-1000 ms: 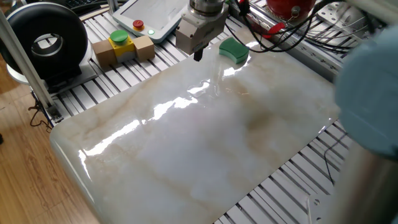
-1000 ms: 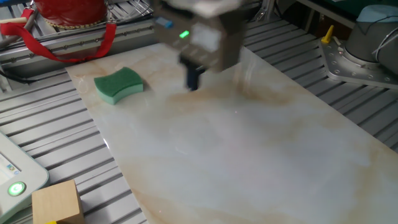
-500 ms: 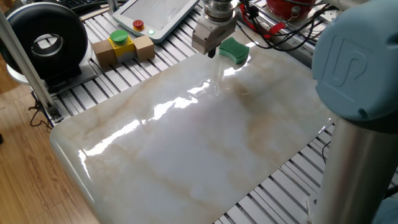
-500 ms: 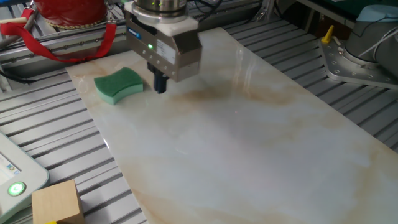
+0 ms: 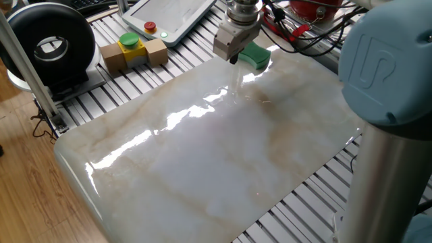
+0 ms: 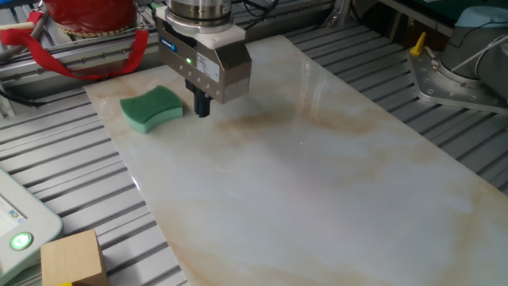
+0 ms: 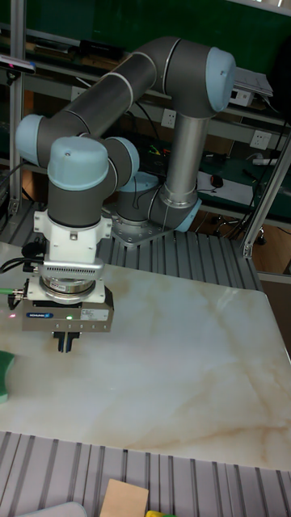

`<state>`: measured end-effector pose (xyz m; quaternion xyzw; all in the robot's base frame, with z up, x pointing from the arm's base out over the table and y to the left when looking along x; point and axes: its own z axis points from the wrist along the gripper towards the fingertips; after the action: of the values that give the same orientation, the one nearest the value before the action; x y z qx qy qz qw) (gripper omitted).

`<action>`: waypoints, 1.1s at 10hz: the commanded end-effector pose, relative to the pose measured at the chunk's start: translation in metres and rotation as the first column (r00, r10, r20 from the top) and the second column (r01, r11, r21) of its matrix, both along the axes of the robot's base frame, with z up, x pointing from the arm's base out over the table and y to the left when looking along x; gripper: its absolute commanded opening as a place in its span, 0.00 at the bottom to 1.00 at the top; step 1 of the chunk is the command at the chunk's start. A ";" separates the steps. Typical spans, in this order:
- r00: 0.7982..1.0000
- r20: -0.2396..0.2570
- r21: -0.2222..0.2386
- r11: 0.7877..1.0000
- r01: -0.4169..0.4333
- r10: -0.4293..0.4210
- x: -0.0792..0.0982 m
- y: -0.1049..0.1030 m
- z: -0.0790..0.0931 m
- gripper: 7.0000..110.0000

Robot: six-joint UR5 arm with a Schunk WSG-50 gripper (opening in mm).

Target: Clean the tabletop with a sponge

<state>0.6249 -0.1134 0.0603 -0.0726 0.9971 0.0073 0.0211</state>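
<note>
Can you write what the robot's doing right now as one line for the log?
phase: approaching sponge | gripper: empty, beside sponge, not touching | sponge: flat on tabletop near corner | wiping: not started

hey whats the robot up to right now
A UR5 arm is going for a green sponge to clean the marble tabletop. Its gripper hangs just beside the sponge, near one corner of the slab, and holds nothing. The sponge lies flat on the tabletop, not yet grasped, so no wiping has begun. The fingers are nearly shut.
</note>
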 end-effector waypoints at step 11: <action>0.998 -0.046 0.103 0.994 -0.034 0.039 -0.013 0.022 0.001 0.00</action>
<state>0.6109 -0.0932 0.0601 -0.0744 0.9958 0.0535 -0.0024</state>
